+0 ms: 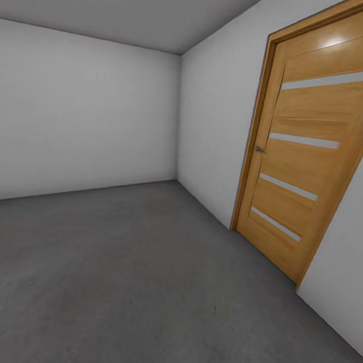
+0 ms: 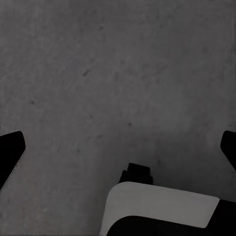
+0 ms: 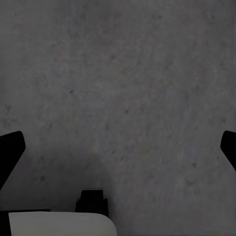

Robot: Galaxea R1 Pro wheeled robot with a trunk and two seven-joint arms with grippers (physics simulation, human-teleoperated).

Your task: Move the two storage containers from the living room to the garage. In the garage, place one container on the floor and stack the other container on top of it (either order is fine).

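I am in the garage, with plain pale grey walls (image 1: 84,107) and a dark grey concrete floor (image 1: 134,275). The storage containers are out of view. My left gripper (image 2: 120,145) hangs over bare floor (image 2: 118,73), its dark fingertips (image 2: 10,150) wide apart and nothing between them. My right gripper (image 3: 120,145) is likewise open above the mottled concrete (image 3: 128,83), with its fingertips (image 3: 10,150) at the picture's edges.
A wooden door (image 1: 305,156) with pale horizontal strips stands shut in the right-hand wall, a small handle (image 1: 259,149) on its left side. The room's far corner (image 1: 179,117) lies ahead. A white and black part of the robot (image 2: 157,209) shows below the left gripper.
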